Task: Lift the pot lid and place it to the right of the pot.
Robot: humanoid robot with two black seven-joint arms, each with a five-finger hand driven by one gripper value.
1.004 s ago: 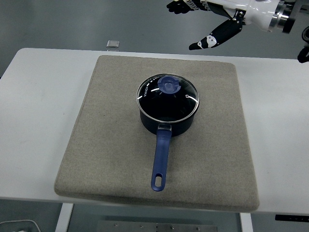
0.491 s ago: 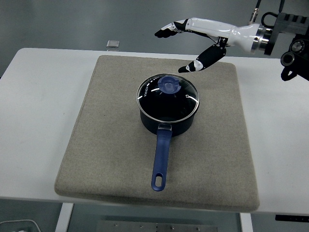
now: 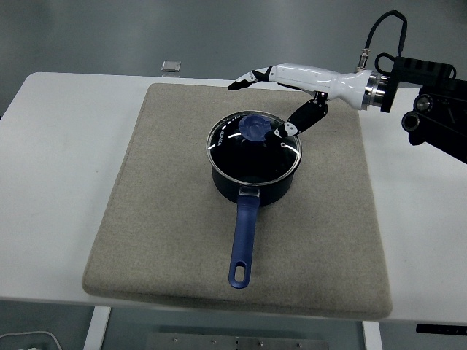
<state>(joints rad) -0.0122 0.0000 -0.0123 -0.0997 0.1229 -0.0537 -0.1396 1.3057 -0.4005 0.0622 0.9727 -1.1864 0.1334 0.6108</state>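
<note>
Approach step: right hand, fingers spread and empty, beside the lid knob; closing on it comes next.

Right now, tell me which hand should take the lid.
The right hand: it is open above the lid, thumb near the knob. No left hand is in view.

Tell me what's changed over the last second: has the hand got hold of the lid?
Not yet. The right hand came down and left from above the table's far edge; its thumb tip now sits beside the blue knob, fingers open above it. The lid, pot and mat haven't moved.
</note>
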